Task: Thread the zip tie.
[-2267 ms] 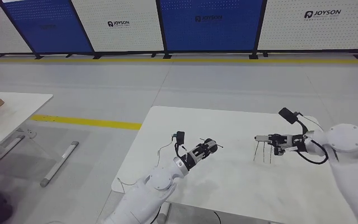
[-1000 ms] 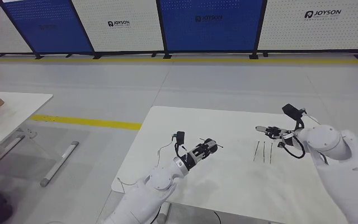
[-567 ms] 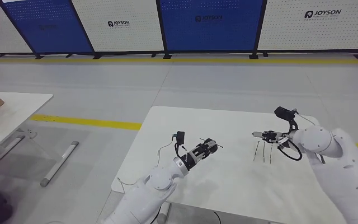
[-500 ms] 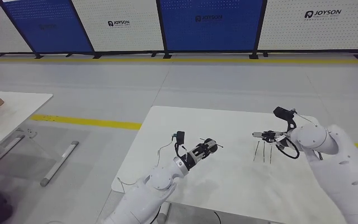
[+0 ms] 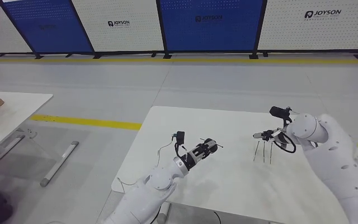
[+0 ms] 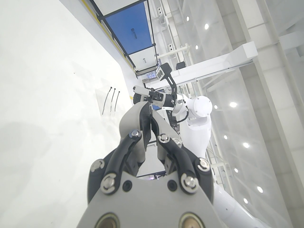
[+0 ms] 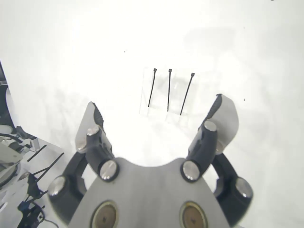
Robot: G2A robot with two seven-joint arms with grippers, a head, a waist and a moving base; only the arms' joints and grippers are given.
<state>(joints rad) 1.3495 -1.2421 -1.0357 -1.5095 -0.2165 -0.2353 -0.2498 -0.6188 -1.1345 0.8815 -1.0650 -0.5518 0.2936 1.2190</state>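
Observation:
Three black zip ties [image 7: 169, 88] lie side by side on a clear sheet on the white table [image 5: 235, 185]. They also appear in the top view [image 5: 263, 151] and the left wrist view [image 6: 110, 100]. My right gripper [image 7: 156, 102] hovers open well above them, nothing between its fingers; it shows in the top view [image 5: 259, 135] and far off in the left wrist view [image 6: 140, 90]. My left gripper [image 6: 149, 116] is shut and held above the table's near-left part [image 5: 210, 146]. A thin black zip tie [image 5: 220, 146] sticks out on both sides of it.
The table's near edge [image 5: 168, 199] runs close below the left arm. A second white table [image 5: 17, 109] stands apart at the far left. Bare tabletop lies between the two grippers.
The right arm turned its wrist, lowered the gripper a little and moved it sideways. The left arm has stayed still.

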